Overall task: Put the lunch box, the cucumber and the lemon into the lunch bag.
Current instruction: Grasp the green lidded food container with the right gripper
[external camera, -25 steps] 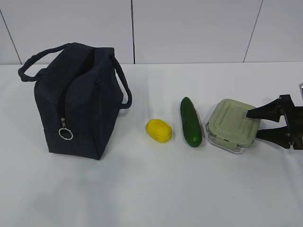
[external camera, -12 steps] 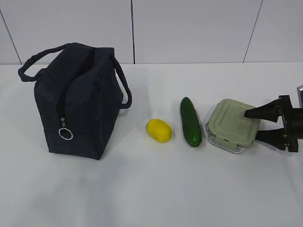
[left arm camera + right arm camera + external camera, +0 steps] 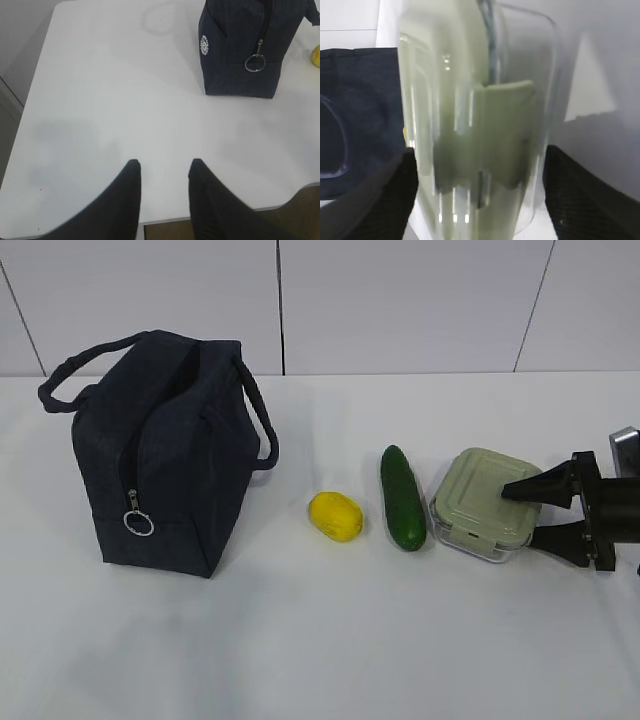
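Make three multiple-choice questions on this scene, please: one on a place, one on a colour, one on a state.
1. What lies directly between the lemon and the lunch box?
A. the lunch bag
B. the cucumber
C. nothing

2. What colour is the lunch box lid?
A. pale green
B. red
C. black

3. How does the right hand stand?
A. shut, far from everything
B. holding the lemon
C. open, its fingers on either side of the lunch box

Answers:
1. B, the cucumber lies in the row between them.
2. A, the lid looks pale sage green in the exterior view.
3. C, one finger is above the lid and one below the box's edge, with the jaws wide.
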Motion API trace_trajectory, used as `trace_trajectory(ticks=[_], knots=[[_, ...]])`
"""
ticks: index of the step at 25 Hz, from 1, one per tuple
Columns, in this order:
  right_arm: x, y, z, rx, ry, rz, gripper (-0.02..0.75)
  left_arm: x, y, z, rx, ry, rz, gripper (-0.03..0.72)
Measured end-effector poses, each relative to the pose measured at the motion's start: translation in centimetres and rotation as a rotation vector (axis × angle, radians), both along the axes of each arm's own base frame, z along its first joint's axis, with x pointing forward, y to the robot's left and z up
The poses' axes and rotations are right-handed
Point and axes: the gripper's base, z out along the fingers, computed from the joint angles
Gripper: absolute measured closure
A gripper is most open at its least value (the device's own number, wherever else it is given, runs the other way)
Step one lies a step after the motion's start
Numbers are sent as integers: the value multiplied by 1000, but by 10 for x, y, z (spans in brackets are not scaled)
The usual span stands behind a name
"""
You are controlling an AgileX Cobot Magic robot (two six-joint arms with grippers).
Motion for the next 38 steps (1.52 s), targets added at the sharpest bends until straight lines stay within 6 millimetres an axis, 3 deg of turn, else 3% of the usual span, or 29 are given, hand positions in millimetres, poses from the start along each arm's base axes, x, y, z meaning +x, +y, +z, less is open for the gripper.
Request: trace_trajectory(ticks=[13, 22, 38], knots=[[3, -1, 0, 7, -10, -34, 153, 0, 0, 0, 0, 0, 0, 452], [3, -1, 0, -3, -25, -25, 234, 0, 0, 0, 0, 0, 0, 452], [0, 0, 0, -18, -46, 18, 237, 0, 0, 0, 0, 0, 0, 452]])
